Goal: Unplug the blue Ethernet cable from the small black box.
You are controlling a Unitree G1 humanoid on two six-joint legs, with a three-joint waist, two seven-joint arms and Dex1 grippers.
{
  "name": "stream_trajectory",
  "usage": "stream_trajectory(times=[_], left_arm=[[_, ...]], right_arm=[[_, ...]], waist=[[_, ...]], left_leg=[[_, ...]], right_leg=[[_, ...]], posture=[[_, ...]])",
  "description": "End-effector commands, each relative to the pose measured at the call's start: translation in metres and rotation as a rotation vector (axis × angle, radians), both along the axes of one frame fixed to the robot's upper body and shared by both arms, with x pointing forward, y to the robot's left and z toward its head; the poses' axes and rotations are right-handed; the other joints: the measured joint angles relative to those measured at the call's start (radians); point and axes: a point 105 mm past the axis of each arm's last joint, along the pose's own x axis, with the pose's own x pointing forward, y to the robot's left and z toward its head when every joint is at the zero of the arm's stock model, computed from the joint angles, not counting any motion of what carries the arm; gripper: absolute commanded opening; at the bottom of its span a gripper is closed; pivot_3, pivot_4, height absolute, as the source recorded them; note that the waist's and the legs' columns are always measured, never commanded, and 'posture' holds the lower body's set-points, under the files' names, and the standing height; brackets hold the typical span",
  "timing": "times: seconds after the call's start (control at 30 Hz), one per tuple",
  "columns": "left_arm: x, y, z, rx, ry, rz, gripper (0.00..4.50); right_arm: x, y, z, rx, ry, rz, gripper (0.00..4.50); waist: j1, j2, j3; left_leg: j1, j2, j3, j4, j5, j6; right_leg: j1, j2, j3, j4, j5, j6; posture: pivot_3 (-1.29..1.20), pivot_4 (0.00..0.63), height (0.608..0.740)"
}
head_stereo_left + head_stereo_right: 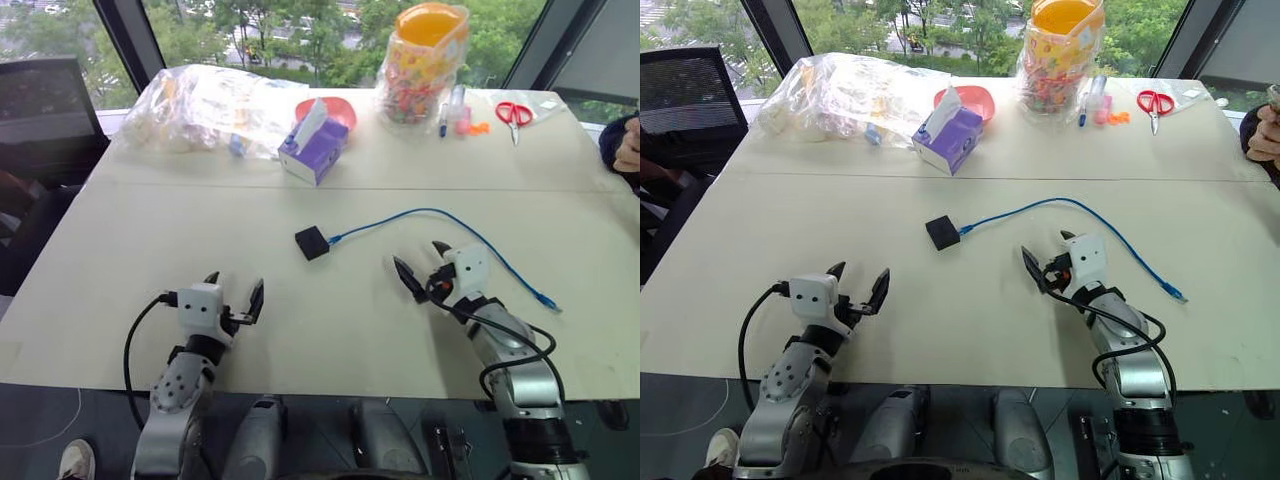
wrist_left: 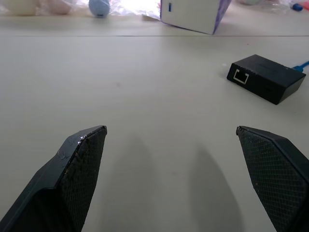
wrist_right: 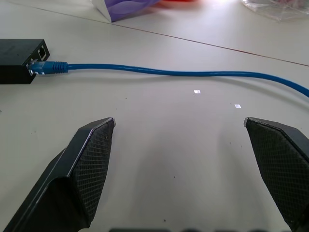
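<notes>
Left eye view, and both arms sit low over the near table (image 1: 90, 330) edge with nothing in hand. The left gripper (image 1: 238, 290) is spread wide, empty; the right gripper (image 1: 422, 262) is just as wide and just as empty. Just beyond them, roughly between the two, lies the box (image 1: 312, 242), flat on the table. The cable (image 1: 440, 214) is plugged into the side of the box facing the right arm (the plug is seated, as the right wrist view shows), then runs away in an arc past the right gripper's far side and down to a loose plug near the right edge.

So the cable's long axis at the box runs across, box toward the right arm. The right gripper looks nearer the plug, the left better placed to pin the box. I'd judge the pull goes rightward, along the cord. Bare table all around; the tissue box (image 1: 314, 150), bags and scissors (image 1: 514, 113) sit well back.
</notes>
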Motion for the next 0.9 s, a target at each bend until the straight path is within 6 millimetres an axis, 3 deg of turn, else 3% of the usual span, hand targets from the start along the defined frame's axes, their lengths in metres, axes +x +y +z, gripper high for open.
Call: stream_trajectory(times=[0.03, 0.37, 0.9], left_arm=[[0.0, -0.009, 0.015, -0.024, -0.044, -0.049, 4.5], [0.001, -0.018, 0.024, -0.061, -0.034, -0.125, 4.5], [0.003, -0.019, 0.03, -0.037, -0.036, -0.15, 4.5]], right_arm=[[-0.006, 0.001, 0.013, 0.009, -0.053, 0.002, 4.44], [0.001, 0.004, 0.02, 0.013, -0.079, 0.007, 4.44], [0.001, 0.01, 0.016, 0.021, -0.062, 0.052, 4.44]], waist=[[0.0, 0.0, 0.0], [-0.003, 0.0, 0.0], [-0.004, 0.0, 0.0]], left_leg=[[0.0, 0.0, 0.0, 0.0, 0.0, 0.0], [0.0, 0.0, 0.0, 0.0, 0.0, 0.0], [0.0, 0.0, 0.0, 0.0, 0.0, 0.0]], right_leg=[[0.0, 0.0, 0.0, 0.0, 0.0, 0.0], [0.0, 0.0, 0.0, 0.0, 0.0, 0.0], [0.0, 0.0, 0.0, 0.0, 0.0, 0.0]], posture=[[0.0, 0.15, 0.74], [0.0, 0.15, 0.74], [0.0, 0.15, 0.74]])
